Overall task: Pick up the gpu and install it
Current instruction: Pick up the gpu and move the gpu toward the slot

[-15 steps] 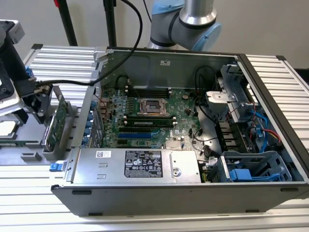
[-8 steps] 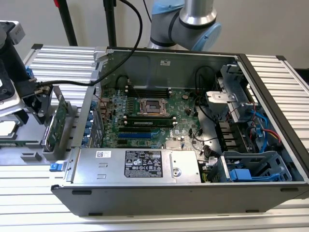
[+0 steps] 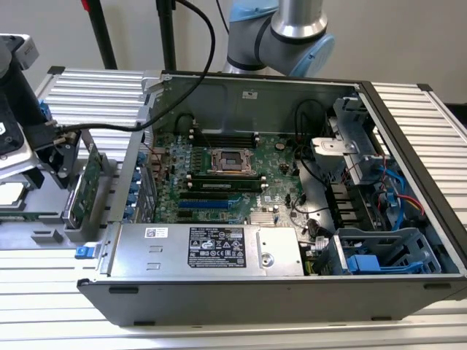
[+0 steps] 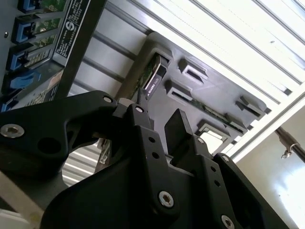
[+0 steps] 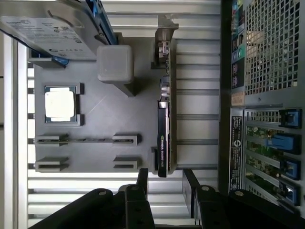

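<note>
Just beyond the spread tool, gpu on edge

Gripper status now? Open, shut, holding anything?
Gripper: open, holding nothing, lined up with the gpu standing in the grey tray.

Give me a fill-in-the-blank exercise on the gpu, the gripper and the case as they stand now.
1. The gpu stands on its edge in the gray tray, ____ the computer case.
2. The gripper, close by the gpu, has its fingers ____.
3. The tray lies to the exterior view's ____ of the computer case.
Missing words: outside; open; left.
</note>
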`<action>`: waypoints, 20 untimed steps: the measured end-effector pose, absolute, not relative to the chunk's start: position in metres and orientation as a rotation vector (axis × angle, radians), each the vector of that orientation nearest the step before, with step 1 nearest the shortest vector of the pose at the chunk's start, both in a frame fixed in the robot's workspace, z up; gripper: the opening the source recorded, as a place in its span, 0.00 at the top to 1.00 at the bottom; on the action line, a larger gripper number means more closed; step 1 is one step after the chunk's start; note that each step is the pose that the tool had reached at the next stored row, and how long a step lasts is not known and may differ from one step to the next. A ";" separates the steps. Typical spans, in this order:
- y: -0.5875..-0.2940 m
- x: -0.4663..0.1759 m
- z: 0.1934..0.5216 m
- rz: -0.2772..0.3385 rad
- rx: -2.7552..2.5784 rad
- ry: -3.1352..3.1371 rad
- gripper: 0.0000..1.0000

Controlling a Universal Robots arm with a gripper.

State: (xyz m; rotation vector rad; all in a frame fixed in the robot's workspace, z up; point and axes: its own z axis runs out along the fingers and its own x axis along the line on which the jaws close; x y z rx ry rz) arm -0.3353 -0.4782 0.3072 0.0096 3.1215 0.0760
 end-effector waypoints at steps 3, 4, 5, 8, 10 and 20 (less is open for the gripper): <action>-0.478 -0.335 0.306 0.076 0.010 3.122 0.00; -0.478 -0.335 0.305 0.076 0.010 3.122 0.00; -0.478 -0.335 0.305 0.076 0.010 3.122 0.00; -0.478 -0.335 0.304 0.076 0.010 3.121 0.00; -0.478 -0.335 0.303 0.076 0.010 3.122 0.00; -0.476 -0.335 0.299 0.076 0.010 3.122 0.00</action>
